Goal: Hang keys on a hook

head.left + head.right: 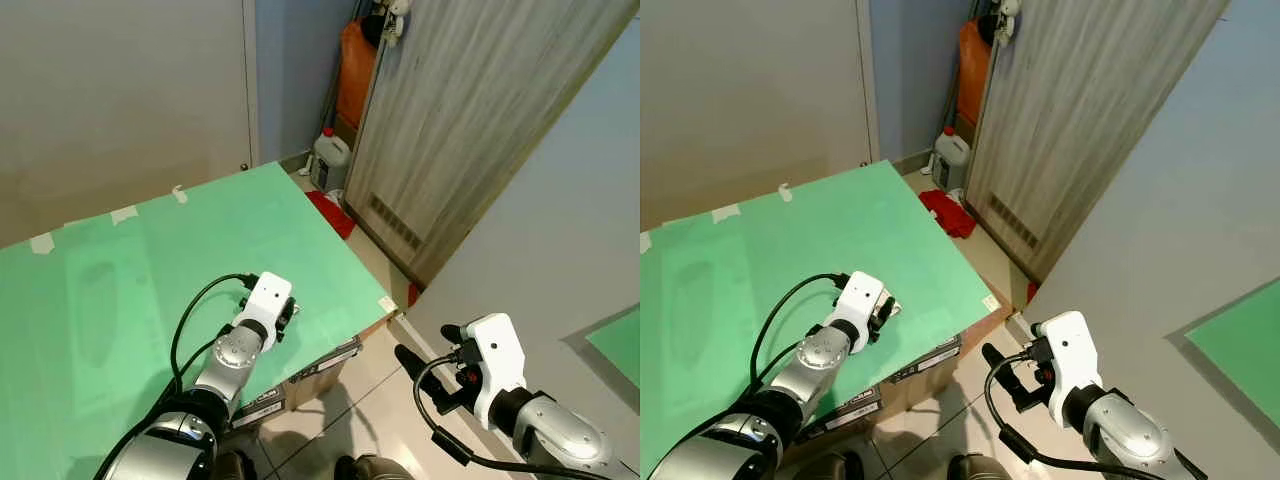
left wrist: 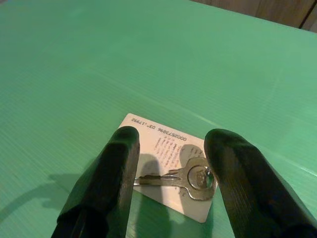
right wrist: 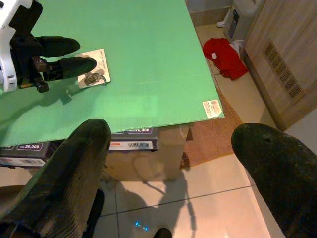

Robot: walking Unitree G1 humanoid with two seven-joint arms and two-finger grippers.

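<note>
While the left gripper hangs low over the green table top, its two black fingers stand apart, one on each side of the key, and they close on nothing yet. The key lies flat on a white card printed with small text, its round head near one finger and its blade pointing toward the other. In the right wrist view the same pair of fingers reaches down to the card and key, which sit on the table a little in from its front edge.

Off to the side, the right gripper is held out over the tiled floor beyond the table's corner, its jaws wide apart and empty, well away from the key.

Further out, cardboard boxes show under the table's edge, a red cloth lies on the floor, and a white jug stands by the wooden door. Something small hangs at the door's upper edge, too small to say whether it is a hook.

As for progress, the task looks barely begun: the key is not yet lifted, so the grasp, the carry and the hanging itself are all left to do.
</note>
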